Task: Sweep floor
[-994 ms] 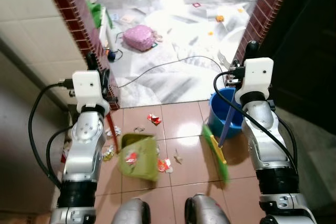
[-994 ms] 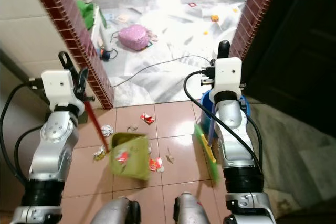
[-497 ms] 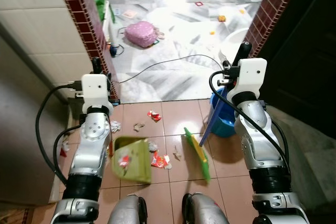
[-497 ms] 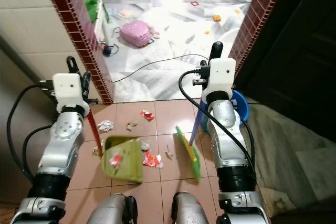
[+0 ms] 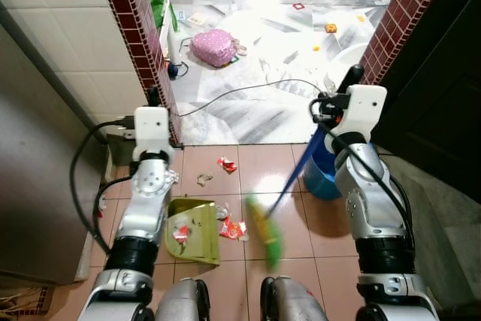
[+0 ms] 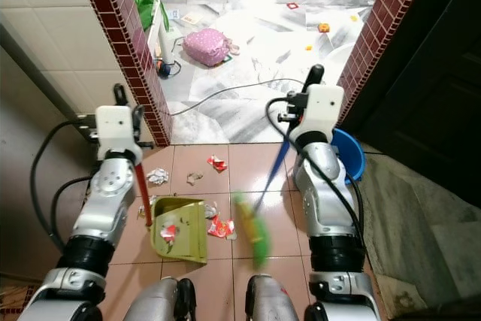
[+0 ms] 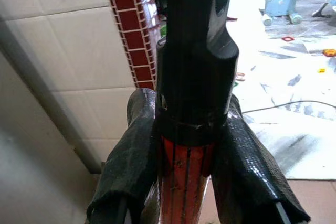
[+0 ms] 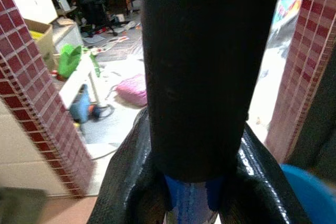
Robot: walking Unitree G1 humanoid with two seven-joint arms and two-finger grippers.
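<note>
**Visitor:** Holding something in each gripper, are you?

**Robot:** Yes. My left gripper (image 7: 186,182) has its two black fingers (image 7: 128,161) pressed tight against the red handle (image 6: 141,193) of a green dustpan (image 6: 180,231). The pan rests on the brown tiled floor (image 6: 225,272) near my left foot, its open mouth facing right, so scraps can be pushed straight in. A few bits of litter already lie inside it.

**Visitor:** And the other one?

**Robot:** My right gripper (image 8: 194,182) is clamped round the blue handle (image 6: 272,171) of a broom. The handle slants down and to the left, ending in a green broom head (image 6: 252,231) on the tiles just right of the pan. The head looks blurred.

**Visitor:** What is left to sweep?

**Robot:** A red wrapper (image 6: 220,226) sits between the broom head and the pan's mouth. Another red scrap (image 6: 217,163) and some pale crumpled pieces (image 6: 156,177) lie farther away, near the brick doorway (image 6: 139,58). I judge the job part done.

**Visitor:** Anything else nearby?

**Robot:** A blue bucket (image 6: 352,157) stands on my right, and a cluttered room opens beyond the doorway.
</note>
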